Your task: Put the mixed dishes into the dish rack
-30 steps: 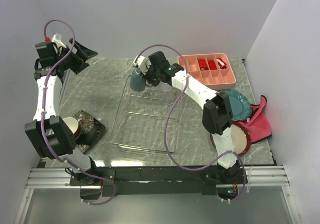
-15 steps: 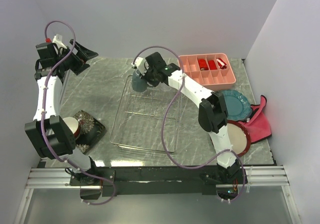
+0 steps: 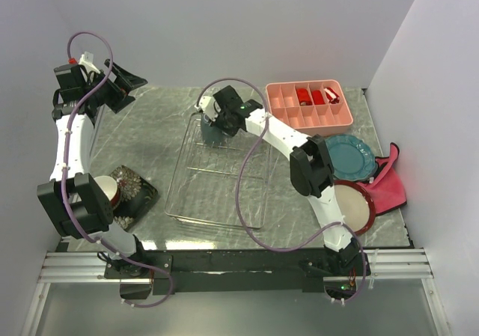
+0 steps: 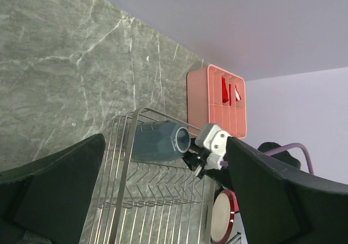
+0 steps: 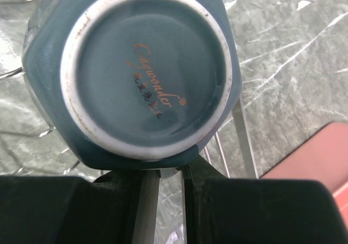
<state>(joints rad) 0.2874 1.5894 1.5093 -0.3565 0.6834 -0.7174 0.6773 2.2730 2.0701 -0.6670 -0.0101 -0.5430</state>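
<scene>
My right gripper (image 3: 218, 121) is shut on the grey-blue mug (image 3: 211, 131) and holds it on its side at the far end of the clear wire dish rack (image 3: 183, 201). In the right wrist view the mug's base (image 5: 147, 70) fills the frame above my closed fingers (image 5: 217, 200). My left gripper (image 3: 127, 81) is open and empty, raised at the far left. The left wrist view shows the mug (image 4: 157, 141) over the rack's wires (image 4: 141, 200). The teal plate (image 3: 353, 155) and the red-rimmed plate (image 3: 353, 206) lie at the right. The black floral plate (image 3: 135, 195) lies at the left.
The pink compartment tray (image 3: 310, 104) with red blocks stands at the back right, close to the rack. The pink-red cloth (image 3: 389, 185) lies at the right edge. A cream-lined bowl (image 3: 108, 189) sits on the floral plate, partly hidden by the left arm.
My right gripper has carried the mug down and slightly nearer, onto the far end of the rack, with its wrist shifting left. The left arm has not moved.
</scene>
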